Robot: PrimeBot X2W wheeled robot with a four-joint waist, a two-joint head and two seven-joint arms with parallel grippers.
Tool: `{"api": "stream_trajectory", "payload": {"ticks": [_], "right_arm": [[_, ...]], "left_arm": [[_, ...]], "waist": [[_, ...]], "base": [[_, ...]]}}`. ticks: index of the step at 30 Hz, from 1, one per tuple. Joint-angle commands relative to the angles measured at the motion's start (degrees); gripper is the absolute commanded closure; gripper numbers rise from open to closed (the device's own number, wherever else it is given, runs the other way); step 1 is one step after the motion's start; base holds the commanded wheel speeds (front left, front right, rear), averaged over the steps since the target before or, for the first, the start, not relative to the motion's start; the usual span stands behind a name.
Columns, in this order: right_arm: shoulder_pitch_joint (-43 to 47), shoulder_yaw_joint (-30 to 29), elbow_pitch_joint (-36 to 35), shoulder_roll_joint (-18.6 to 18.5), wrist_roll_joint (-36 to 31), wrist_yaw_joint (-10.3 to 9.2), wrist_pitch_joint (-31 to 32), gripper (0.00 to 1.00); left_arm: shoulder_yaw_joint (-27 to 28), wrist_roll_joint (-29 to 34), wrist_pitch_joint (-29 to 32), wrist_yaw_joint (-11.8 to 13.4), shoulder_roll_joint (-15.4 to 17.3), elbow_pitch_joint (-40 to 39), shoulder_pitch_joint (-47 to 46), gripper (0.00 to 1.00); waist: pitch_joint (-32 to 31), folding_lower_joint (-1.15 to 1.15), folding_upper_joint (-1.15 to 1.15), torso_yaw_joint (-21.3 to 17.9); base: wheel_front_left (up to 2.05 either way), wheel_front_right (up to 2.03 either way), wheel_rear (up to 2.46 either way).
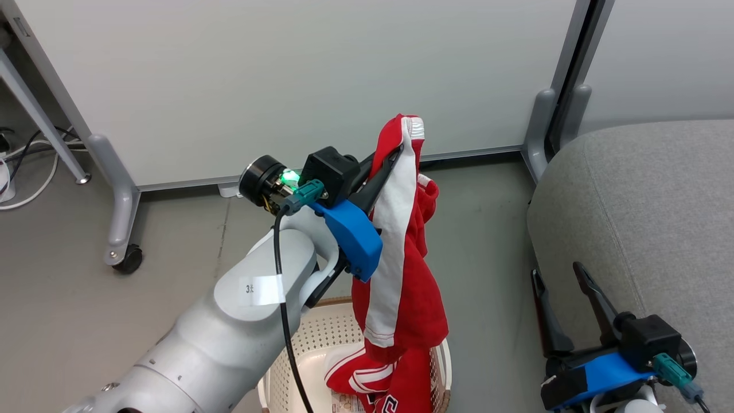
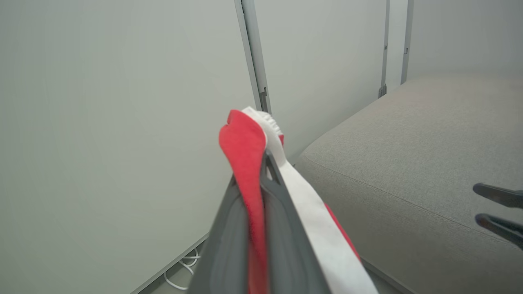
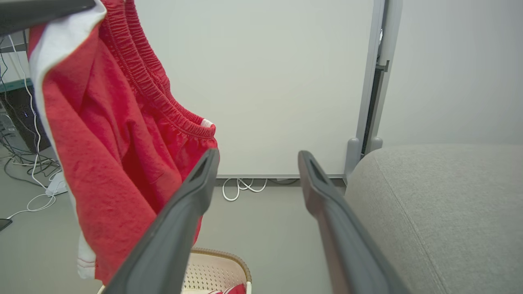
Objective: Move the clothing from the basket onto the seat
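Note:
My left gripper (image 1: 390, 158) is shut on a pair of red shorts (image 1: 401, 269) with white stripe trim, holding them in the air above the basket (image 1: 312, 338). Their elastic waistband (image 3: 159, 90) droops beside my right fingers. A second red garment (image 1: 378, 384) with white stripes and lettering lies in the cream basket at the bottom of the head view. The grey seat (image 1: 648, 223) stands to the right. My right gripper (image 1: 556, 275) is open and empty, low beside the seat's front edge. In the left wrist view the red fabric (image 2: 245, 159) is pinched between my fingers.
A white partition panel (image 1: 287, 80) on grey wheeled feet (image 1: 123, 229) stands behind the basket. A second panel post (image 1: 559, 115) rises beside the seat. White cables (image 1: 28, 166) lie on the floor at the far left. Grey floor (image 1: 487, 252) separates basket and seat.

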Motion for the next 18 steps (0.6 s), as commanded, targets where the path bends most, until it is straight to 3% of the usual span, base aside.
{"api": "stream_trajectory", "payload": {"ticks": [1, 8, 18], "right_arm": [[0.6, 0.2, -0.3, -0.2, 0.0, 0.01, -0.2, 0.0], [-1.1, 3.3, -1.6, -0.2, -0.5, 0.01, -0.2, 0.0], [-8.1, 16.0, 0.3, -0.2, -0.9, 0.01, -0.2, 0.0]], "left_arm": [[0.3, 0.3, -0.3, 0.3, 0.2, -0.4, 0.6, 1.0], [0.8, 1.2, -0.3, 0.4, 0.3, -1.2, 1.0, 1.0], [1.1, 2.2, -0.3, 0.1, -0.3, -1.8, -0.8, 1.0]], "waist": [[0.0, 0.01, 0.0, 0.1], [0.0, 0.01, 0.0, 0.7], [1.8, 0.01, 0.0, 1.8]], "base": [[0.0, 0.0, 0.0], [0.0, 0.0, 0.0], [0.0, 0.0, 0.0]]}}
